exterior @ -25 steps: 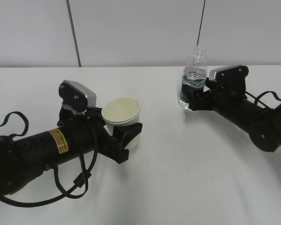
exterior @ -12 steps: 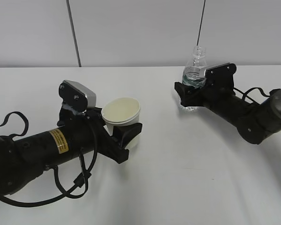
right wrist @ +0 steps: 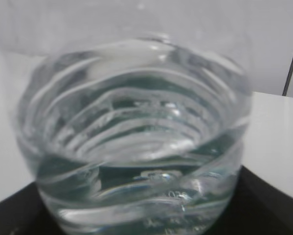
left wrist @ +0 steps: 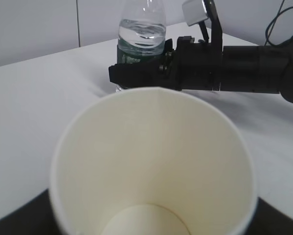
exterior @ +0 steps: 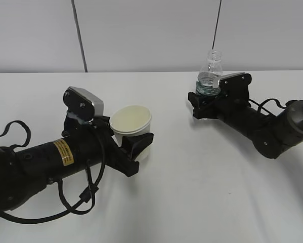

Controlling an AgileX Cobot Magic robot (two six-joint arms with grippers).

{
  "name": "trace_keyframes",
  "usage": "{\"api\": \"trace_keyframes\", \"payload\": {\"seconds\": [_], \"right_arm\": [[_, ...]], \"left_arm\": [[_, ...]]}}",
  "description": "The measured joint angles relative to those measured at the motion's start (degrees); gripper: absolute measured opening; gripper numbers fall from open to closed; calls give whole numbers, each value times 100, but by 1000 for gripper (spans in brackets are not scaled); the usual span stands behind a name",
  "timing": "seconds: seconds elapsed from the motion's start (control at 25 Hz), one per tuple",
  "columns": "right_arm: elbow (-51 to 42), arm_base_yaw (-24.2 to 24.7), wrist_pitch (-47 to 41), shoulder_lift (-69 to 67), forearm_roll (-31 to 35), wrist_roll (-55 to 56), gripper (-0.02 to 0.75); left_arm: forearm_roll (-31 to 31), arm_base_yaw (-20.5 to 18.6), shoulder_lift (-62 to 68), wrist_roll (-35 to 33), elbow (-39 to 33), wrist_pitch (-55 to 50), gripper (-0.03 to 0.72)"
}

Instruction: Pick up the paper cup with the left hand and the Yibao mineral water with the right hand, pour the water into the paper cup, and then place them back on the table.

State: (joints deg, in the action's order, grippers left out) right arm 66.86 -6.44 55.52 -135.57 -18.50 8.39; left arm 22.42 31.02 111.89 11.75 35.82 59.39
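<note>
The paper cup is white, empty and sits between the jaws of my left gripper, which is shut on it low over the table. In the left wrist view the cup fills the lower frame. The Yibao mineral water, uncapped and holding water, stands upright on the table. My right gripper is open, with one jaw on either side of the bottle's green label. The left wrist view shows the bottle inside that gripper. The bottle fills the right wrist view.
A grey wall rises behind the table's far edge, with a thin black cable hanging behind the bottle. Black cables loop under the left arm. White tabletop lies between the two arms.
My right gripper has moved left along the table until its jaws reach round the bottle. The bottle has stayed in place. The left arm and the cup have not moved.
</note>
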Motion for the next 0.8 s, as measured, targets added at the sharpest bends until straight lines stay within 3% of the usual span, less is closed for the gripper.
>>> {"api": "trace_keyframes", "payload": {"seconds": [0.32, 0.6, 0.8], "right_arm": [[0, 0, 21, 0, 0, 0, 428], [0, 0, 41, 0, -40, -58, 425], [0, 0, 80, 36, -436, -68, 424]], "left_arm": [[0, 0, 0, 0, 0, 0, 443], [0, 0, 0, 0, 0, 0, 443], [0, 0, 0, 0, 0, 0, 443]]}}
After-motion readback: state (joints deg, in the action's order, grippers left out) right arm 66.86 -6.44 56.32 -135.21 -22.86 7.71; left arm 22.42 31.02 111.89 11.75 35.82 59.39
